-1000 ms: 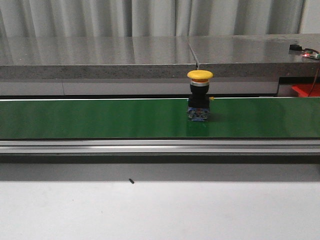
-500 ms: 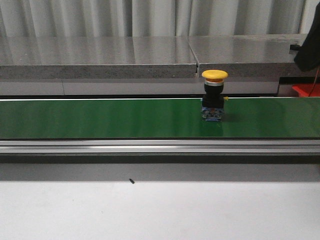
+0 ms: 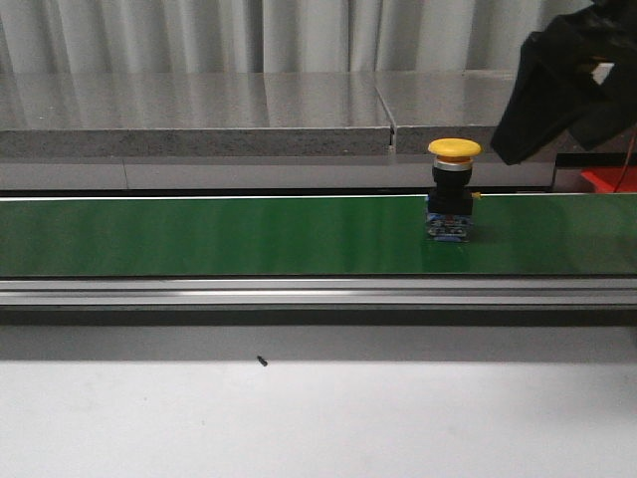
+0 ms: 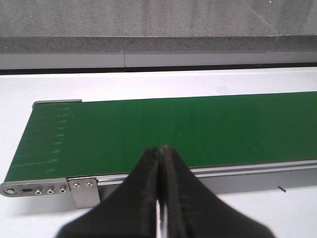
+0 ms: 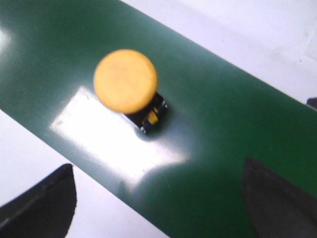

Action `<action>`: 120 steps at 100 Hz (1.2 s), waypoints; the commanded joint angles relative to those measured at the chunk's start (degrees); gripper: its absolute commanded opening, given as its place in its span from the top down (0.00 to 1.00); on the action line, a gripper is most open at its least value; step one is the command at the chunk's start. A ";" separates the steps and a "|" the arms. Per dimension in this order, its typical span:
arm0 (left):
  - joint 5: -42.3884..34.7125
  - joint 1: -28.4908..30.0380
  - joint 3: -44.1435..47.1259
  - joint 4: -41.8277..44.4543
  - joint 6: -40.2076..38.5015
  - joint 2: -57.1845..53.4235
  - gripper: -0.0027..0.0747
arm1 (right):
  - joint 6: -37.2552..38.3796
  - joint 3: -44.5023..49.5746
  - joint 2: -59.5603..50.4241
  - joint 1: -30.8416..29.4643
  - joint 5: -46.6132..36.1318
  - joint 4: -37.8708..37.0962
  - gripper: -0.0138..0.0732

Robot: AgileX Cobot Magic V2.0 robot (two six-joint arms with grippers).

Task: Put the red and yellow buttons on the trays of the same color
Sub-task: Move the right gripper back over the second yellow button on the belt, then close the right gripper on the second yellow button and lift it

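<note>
A yellow mushroom-head button (image 3: 454, 151) on a black body stands upright on the green conveyor belt (image 3: 199, 237), right of centre. My right arm (image 3: 562, 80) hangs above and to the right of it, clear of it. In the right wrist view the button (image 5: 126, 79) sits on the belt ahead of my right gripper (image 5: 158, 198). That gripper is open wide and empty, with its fingers (image 5: 44, 203) at the frame corners. My left gripper (image 4: 159, 151) is shut and empty, above the near rail at the belt's left end (image 4: 49, 144). No red button or yellow tray is in view.
A red object (image 3: 609, 179) shows partly at the far right behind the belt. A grey stone ledge (image 3: 199, 115) runs behind the belt. An aluminium rail (image 3: 299, 291) lines the belt's front edge. White tabletop (image 3: 318, 418) lies in front, with a small black speck (image 3: 262, 360).
The yellow button has travelled to the right along the belt. My right arm has come into the front view from the upper right, toward the button.
</note>
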 commanded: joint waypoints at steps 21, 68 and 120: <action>-3.97 -0.51 -1.59 -0.99 0.00 0.29 0.99 | -0.56 -7.36 4.37 0.52 -1.94 1.25 0.08; -3.97 -0.51 -1.59 -0.99 0.00 0.29 0.99 | -0.56 -8.52 8.59 0.52 -2.39 1.84 0.26; -3.97 -0.51 -1.59 -0.99 0.00 0.29 0.99 | 4.80 -8.52 4.28 -4.79 4.16 1.01 0.59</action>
